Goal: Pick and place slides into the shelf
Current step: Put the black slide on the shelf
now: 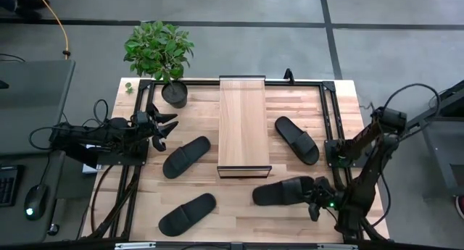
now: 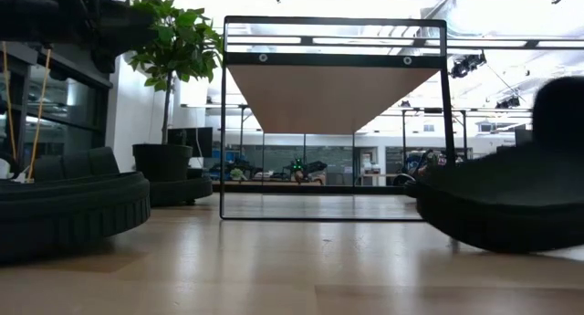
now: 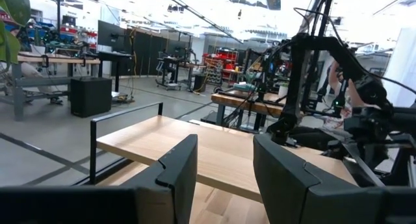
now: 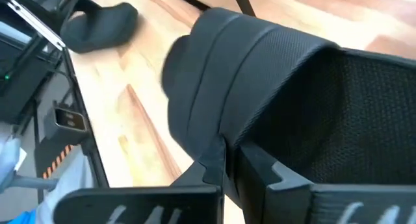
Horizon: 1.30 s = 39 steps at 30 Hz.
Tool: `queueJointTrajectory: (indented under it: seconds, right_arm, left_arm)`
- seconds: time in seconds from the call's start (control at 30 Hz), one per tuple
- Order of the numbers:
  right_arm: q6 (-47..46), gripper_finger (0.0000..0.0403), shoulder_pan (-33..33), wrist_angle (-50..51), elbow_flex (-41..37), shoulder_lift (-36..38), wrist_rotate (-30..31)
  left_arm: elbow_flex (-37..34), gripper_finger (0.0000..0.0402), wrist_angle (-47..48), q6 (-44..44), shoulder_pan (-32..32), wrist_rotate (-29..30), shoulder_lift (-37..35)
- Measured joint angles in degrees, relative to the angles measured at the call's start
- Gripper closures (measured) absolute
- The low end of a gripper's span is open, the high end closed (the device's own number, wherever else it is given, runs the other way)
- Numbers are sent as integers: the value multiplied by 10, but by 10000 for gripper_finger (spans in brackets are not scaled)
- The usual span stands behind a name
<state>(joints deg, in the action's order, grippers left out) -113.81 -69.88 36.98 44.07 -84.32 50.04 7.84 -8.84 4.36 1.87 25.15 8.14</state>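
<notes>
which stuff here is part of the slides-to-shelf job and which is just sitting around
Job: four black slides, at and, the last in the right tool; the shelf.

Sitting around: potted plant; computer mouse; keyboard.

You are looking at four black slides (image 1: 186,156) (image 1: 187,213) (image 1: 296,140) (image 1: 283,192), one shelf (image 1: 243,125), one potted plant (image 1: 161,54) and two arms.

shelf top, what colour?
Light wood grain on the shelf top, over a dark frame. Shows best in the high view.
</notes>
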Motion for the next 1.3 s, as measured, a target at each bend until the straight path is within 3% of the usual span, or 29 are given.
queueJointTrajectory:
  seconds: [0.57,0.93,1.3]
  right_arm:
    - [216,397,41,-89,0,115,16]
    - [394,397,92,-196,0,133,18]
    - [594,397,174,-322,0,147,-32]
  left_arm:
    - [0,268,0,0,0,0,0]
    - [0,268,0,0,0,11,0]
    - [0,268,3,0,0,12,0]
